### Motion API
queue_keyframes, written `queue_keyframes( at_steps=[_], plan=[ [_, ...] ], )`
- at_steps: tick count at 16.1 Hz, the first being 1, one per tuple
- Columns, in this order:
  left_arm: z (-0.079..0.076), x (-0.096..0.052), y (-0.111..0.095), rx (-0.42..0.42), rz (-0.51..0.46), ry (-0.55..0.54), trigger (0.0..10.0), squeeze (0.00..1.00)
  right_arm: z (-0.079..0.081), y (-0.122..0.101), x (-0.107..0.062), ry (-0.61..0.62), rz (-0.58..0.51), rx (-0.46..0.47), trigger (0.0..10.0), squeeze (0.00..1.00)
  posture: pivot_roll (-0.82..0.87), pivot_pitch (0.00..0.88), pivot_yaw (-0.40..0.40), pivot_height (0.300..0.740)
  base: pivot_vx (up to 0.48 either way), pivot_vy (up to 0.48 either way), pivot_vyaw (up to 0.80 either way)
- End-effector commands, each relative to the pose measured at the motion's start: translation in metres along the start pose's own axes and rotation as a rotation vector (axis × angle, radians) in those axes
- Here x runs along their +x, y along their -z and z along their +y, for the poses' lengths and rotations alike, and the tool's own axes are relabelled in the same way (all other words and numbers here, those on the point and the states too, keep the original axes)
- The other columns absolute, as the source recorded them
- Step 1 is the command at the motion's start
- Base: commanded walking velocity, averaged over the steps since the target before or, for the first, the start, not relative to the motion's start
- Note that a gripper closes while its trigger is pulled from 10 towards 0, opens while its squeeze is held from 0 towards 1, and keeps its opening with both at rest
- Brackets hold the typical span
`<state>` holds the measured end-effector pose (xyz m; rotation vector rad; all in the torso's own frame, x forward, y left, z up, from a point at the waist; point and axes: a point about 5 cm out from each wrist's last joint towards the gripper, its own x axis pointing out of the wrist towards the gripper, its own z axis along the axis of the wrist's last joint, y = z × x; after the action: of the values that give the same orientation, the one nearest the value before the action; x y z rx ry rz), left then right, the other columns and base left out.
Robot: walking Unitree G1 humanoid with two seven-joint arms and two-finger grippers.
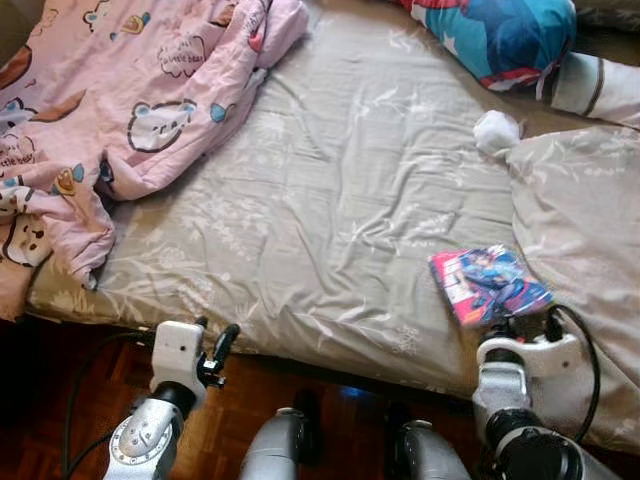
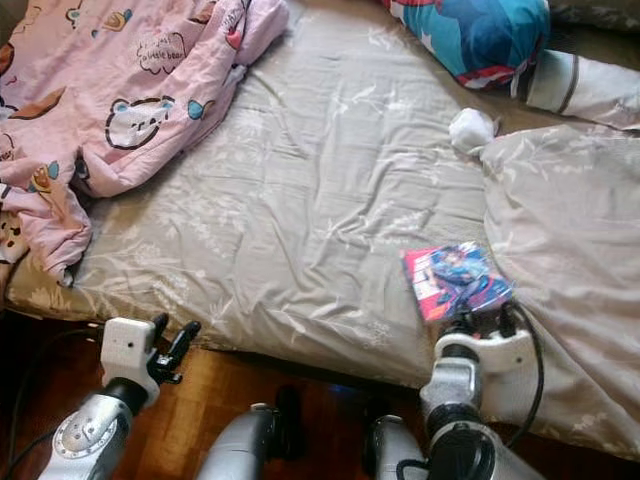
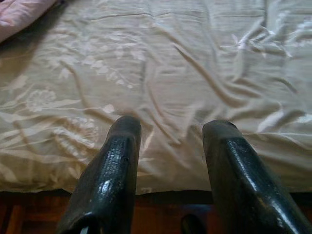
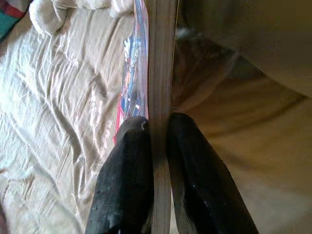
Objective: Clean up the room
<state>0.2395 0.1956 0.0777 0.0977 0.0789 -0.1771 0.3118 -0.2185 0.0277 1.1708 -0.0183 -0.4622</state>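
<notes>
A comic book (image 1: pixel 490 283) with a blue and red cover is held up over the right side of the grey bed sheet (image 1: pixel 330 200), next to a bunched beige duvet (image 1: pixel 590 230). My right gripper (image 4: pixel 158 122) is shut on the book's near edge (image 4: pixel 161 58), one finger on the cover side and one beneath. From the head camera the right gripper (image 1: pixel 527 322) sits just below the book. My left gripper (image 3: pixel 170 129) is open and holds nothing, hovering at the bed's front edge over the sheet. It appears low on the left (image 1: pixel 215 345) in the eye view.
A pink cartoon blanket (image 1: pixel 130 110) is heaped on the bed's left side. A blue pillow (image 1: pixel 500 35) and a white balled cloth (image 1: pixel 497 130) lie at the far right. Dark wooden floor (image 1: pixel 270 390) runs along the bed's front.
</notes>
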Motion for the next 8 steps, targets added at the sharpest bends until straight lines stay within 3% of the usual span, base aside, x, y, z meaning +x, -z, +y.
queue_keyframes(
  at_steps=[1,5,8],
  plan=[
    [0.004,-0.008,0.009,0.032,0.055,0.000,10.0,0.00,-0.012,0.006,-0.007,0.039,0.022,-0.002,10.0,0.00,0.29,0.441,0.124,0.740,0.000,0.000,0.00],
    [0.001,-0.009,0.010,0.051,0.065,0.023,10.0,0.00,-0.016,0.019,-0.012,0.063,0.071,0.015,10.0,0.00,0.29,0.443,0.126,0.740,0.000,0.000,0.00],
    [0.000,-0.012,0.011,0.071,0.077,0.042,10.0,0.00,-0.007,0.039,-0.015,0.010,0.163,0.067,10.0,0.00,0.30,0.442,0.125,0.740,0.000,0.000,0.00]
  ],
)
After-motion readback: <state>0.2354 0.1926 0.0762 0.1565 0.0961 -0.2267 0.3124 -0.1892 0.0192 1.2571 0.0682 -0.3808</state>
